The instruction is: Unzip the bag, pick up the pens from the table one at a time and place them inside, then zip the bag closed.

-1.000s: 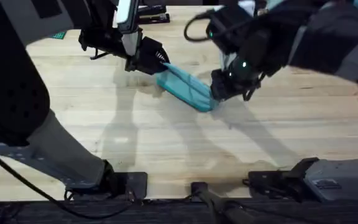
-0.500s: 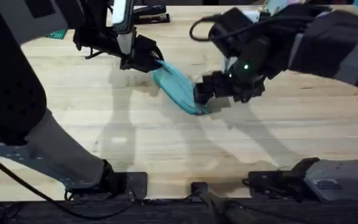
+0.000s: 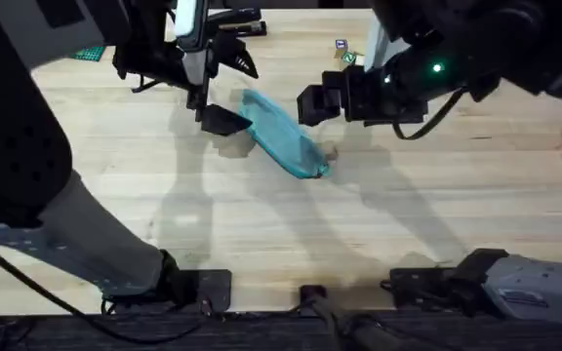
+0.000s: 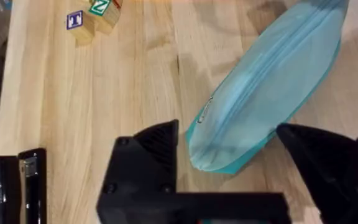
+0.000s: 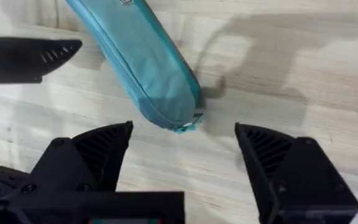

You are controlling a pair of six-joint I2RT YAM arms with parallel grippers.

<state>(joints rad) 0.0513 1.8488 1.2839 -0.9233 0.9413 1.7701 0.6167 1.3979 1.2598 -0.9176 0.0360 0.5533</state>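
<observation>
The teal bag [image 3: 281, 144] lies slantwise on the wooden table [image 3: 408, 205], and its zipper [image 4: 278, 62] looks closed. My left gripper [image 3: 234, 91] is open at the bag's far-left end, which sits between its black fingers [image 4: 160, 149] without touching them. My right gripper [image 3: 312, 105] is open too, hovering over the near-right end, where the zip pull [image 5: 185, 127] lies. In the right wrist view the bag [image 5: 142, 62] runs away from the open right gripper [image 5: 184, 134]. The pens are out of view.
A black stapler [image 3: 237, 19] lies at the table's far edge, also seen as the stapler [image 4: 17, 186] in the left wrist view. Lettered wooden blocks [image 3: 344, 51] sit behind the right gripper. Bare tabletop stretches in front of the bag.
Both grippers were shut on the ends of the bag. They have since opened and drawn back, and the bag has settled flat on the table.
</observation>
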